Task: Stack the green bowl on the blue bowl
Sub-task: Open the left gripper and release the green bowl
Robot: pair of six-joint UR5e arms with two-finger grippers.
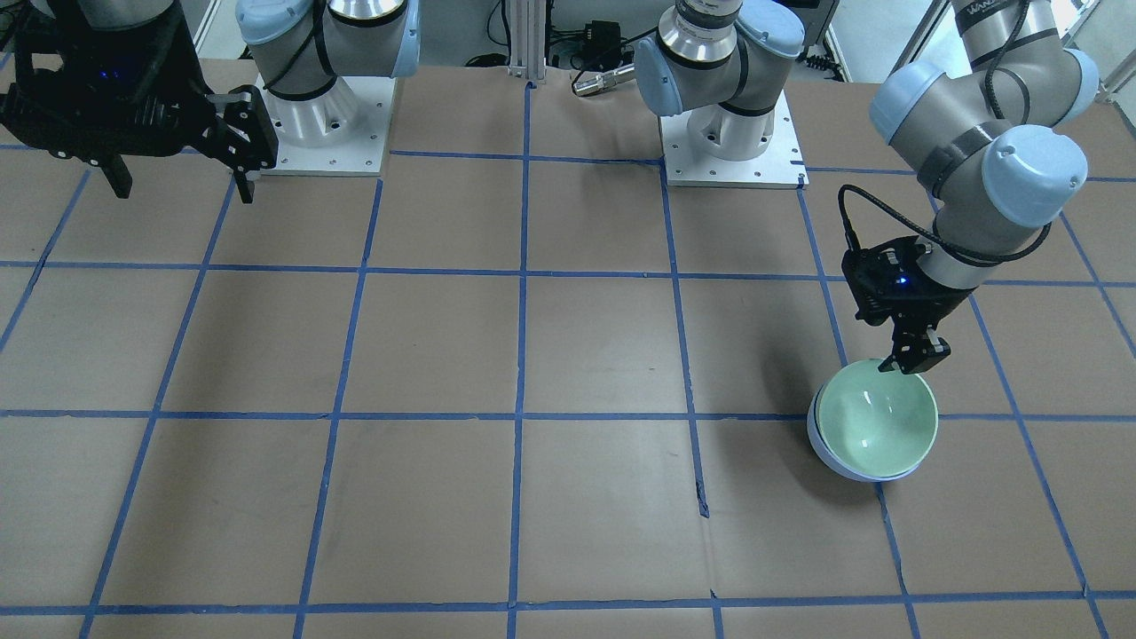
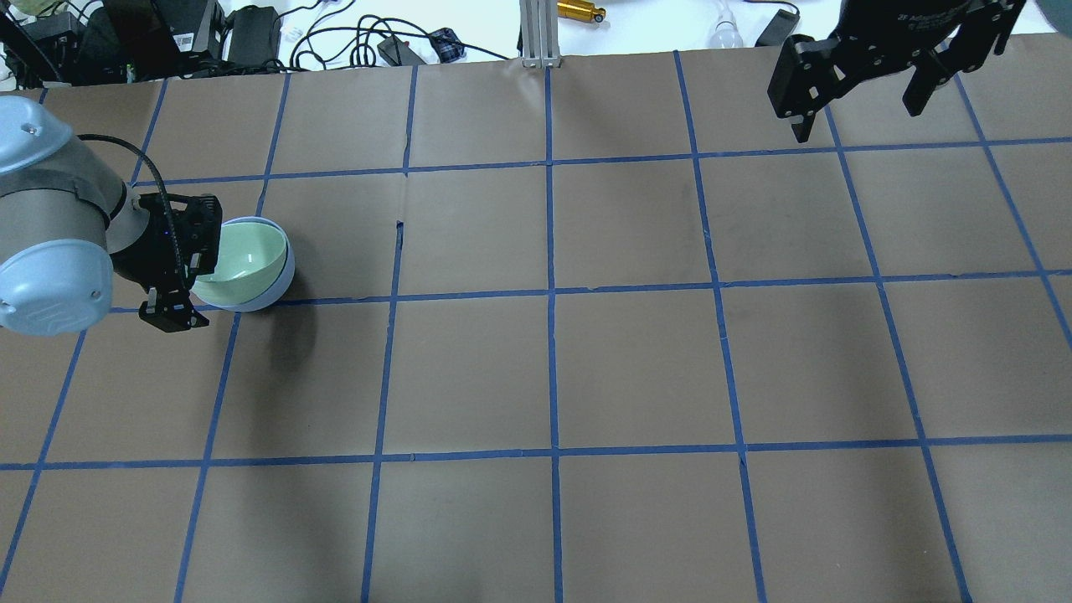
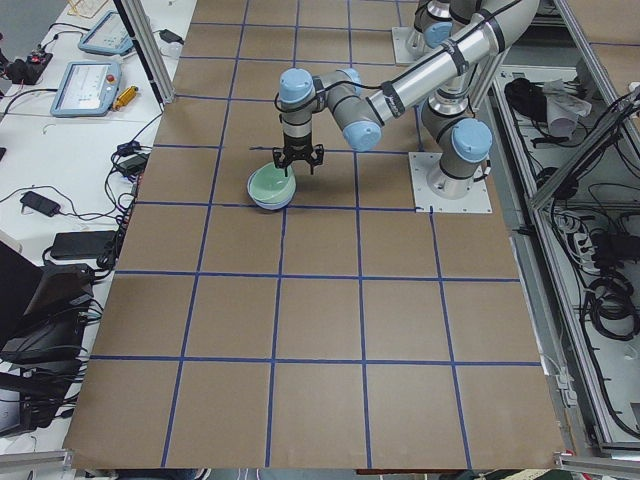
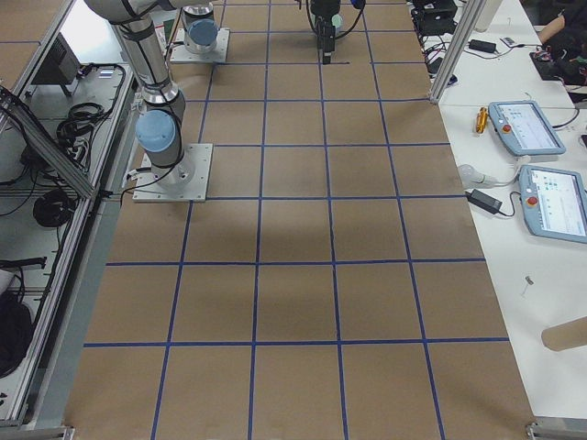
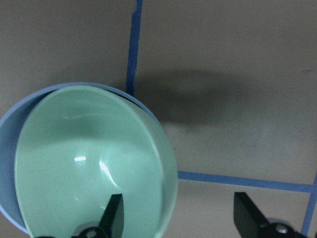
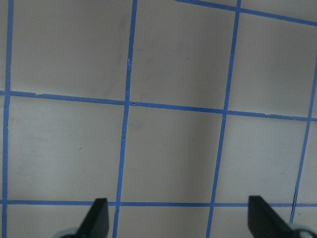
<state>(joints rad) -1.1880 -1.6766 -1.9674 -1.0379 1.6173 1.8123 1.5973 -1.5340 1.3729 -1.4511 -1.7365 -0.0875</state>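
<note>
The green bowl sits nested, slightly tilted, inside the blue bowl on the robot's left side of the table. Both show in the overhead view, green bowl in blue bowl, and in the left wrist view, green bowl in blue bowl. My left gripper is open over the green bowl's near rim, one finger above the bowl's inside and the other outside, holding nothing. My right gripper is open and empty, raised at the table's other side.
The table is brown paper crossed by a blue tape grid. The two arm bases stand at the robot's edge. Cables and devices lie beyond the far edge.
</note>
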